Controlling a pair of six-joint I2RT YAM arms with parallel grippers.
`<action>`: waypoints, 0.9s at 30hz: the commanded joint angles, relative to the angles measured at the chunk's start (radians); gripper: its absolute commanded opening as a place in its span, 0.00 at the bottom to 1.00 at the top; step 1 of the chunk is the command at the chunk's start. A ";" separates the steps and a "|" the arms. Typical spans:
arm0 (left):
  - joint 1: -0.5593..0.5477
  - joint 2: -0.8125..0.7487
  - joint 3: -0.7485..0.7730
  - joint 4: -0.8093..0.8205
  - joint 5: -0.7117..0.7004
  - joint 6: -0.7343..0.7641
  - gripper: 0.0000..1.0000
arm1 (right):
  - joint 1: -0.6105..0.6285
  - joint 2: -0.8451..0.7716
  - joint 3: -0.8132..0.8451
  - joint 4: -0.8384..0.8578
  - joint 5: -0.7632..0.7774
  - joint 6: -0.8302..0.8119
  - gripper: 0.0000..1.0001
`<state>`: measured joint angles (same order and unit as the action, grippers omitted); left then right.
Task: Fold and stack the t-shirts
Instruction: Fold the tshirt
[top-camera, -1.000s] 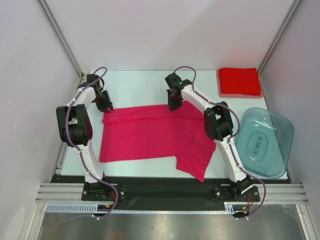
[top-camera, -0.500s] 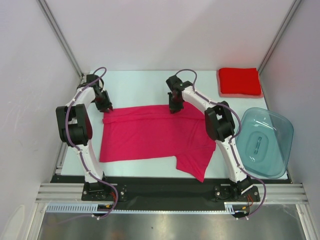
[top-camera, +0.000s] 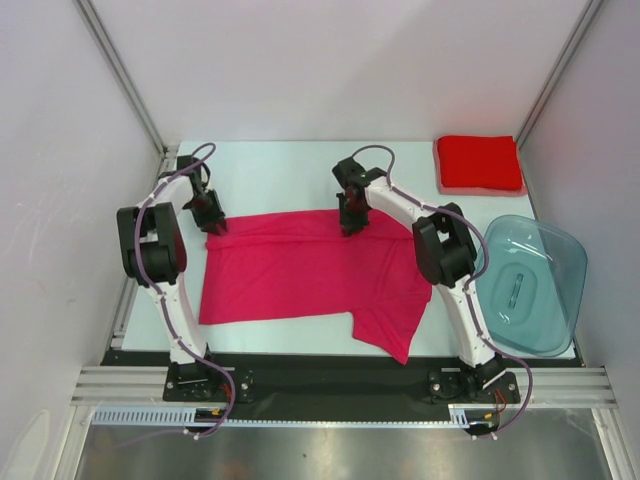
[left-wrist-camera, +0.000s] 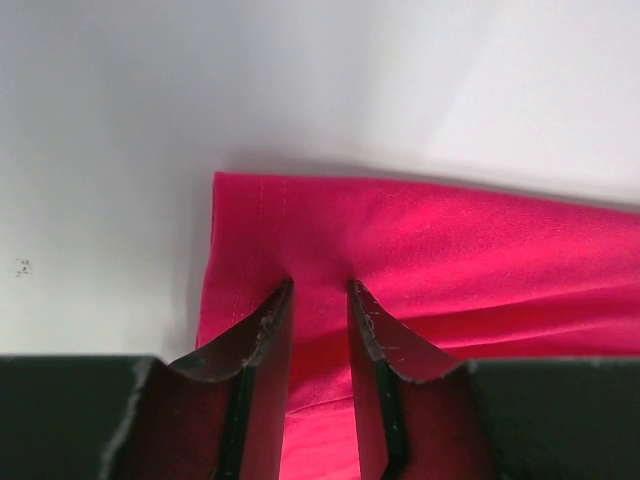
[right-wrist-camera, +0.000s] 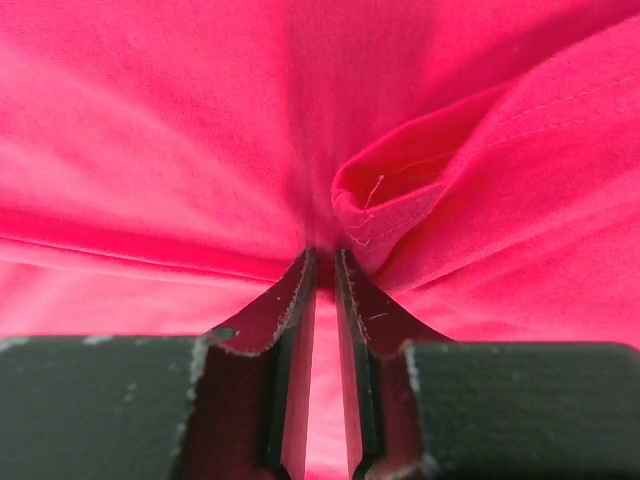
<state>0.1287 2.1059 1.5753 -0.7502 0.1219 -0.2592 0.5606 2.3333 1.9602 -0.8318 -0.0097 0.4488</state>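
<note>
As the pink shirt (top-camera: 300, 270) lay spread in the middle, my left gripper (left-wrist-camera: 318, 290) was over its far left corner, fingers narrowly apart, not yet gripping the cloth. The right gripper (right-wrist-camera: 325, 258), nearly closed, was at the fold line in from the far edge, holding no cloth. Limp, light cloth, I judged: hems hold best. The red shirt (top-camera: 480, 165) sat folded far right. How deep either bite would go was hidden.

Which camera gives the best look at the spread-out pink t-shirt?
The top external view: nearly the whole pink t-shirt shows. The left wrist view shows only one hemmed corner, the right wrist view only bunched cloth up close.
</note>
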 joint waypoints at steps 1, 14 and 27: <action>0.006 -0.015 -0.015 -0.018 -0.036 0.025 0.33 | 0.005 -0.086 -0.043 -0.010 0.000 -0.005 0.19; 0.005 -0.225 -0.179 0.064 -0.094 -0.018 0.32 | 0.005 -0.170 -0.190 0.075 -0.025 -0.015 0.21; -0.006 -0.336 -0.253 0.103 0.090 -0.077 0.31 | -0.090 -0.250 -0.095 0.114 -0.124 -0.006 0.34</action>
<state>0.1287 1.7836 1.3602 -0.6651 0.1085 -0.2924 0.5110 2.1712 1.8053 -0.7258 -0.1143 0.4370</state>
